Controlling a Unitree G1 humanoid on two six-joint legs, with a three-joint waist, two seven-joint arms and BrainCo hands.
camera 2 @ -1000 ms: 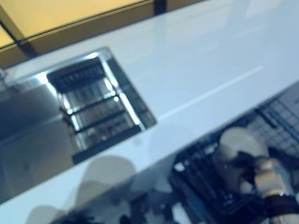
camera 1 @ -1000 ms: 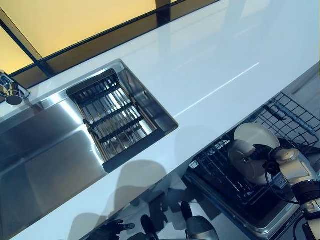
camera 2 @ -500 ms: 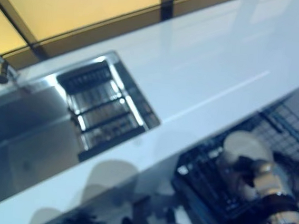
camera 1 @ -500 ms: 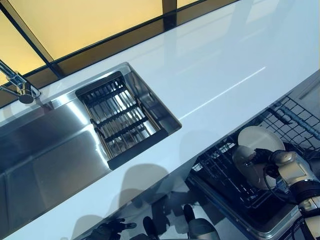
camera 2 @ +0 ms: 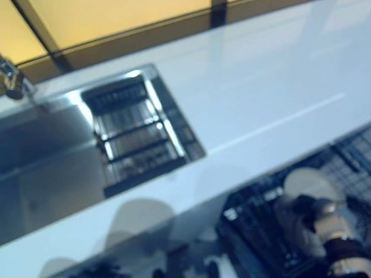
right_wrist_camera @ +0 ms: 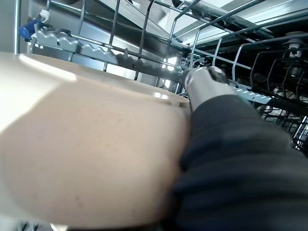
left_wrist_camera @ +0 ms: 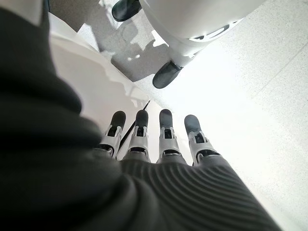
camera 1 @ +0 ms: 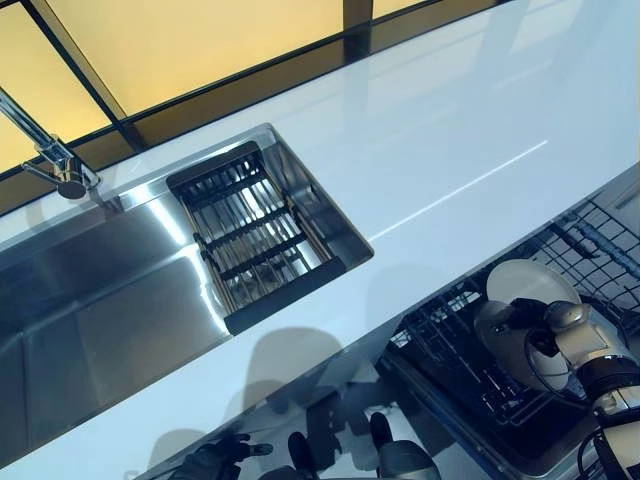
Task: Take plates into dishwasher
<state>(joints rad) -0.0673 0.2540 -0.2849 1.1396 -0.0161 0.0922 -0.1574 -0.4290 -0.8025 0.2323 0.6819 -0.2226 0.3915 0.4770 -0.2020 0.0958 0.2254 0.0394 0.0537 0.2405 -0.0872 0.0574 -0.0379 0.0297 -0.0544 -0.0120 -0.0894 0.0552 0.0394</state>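
My right hand [camera 1: 578, 338] is shut on a beige plate [camera 1: 505, 338], held on edge low over the dishwasher's dark lower rack [camera 1: 445, 345]. In the right wrist view the plate [right_wrist_camera: 86, 159] fills the near field, with my thumb [right_wrist_camera: 204, 81] pressed on its rim and the rack wires [right_wrist_camera: 144, 53] close behind. A second pale plate [camera 1: 525, 280] stands in the rack just behind the held one. My left hand [left_wrist_camera: 163, 139] hangs at my side over the floor, fingers straight and empty.
A white countertop [camera 1: 450, 130] runs above the pulled-out rack. A steel sink [camera 1: 110, 300] holds a dark wire drainer basket [camera 1: 255, 235], and a tap [camera 1: 55, 160] stands at the far left. More rack wire [camera 1: 595, 240] shows at the right edge.
The camera has shifted, so the whole scene sits further right. My right hand with the beige plate has sunk a little toward the rack.
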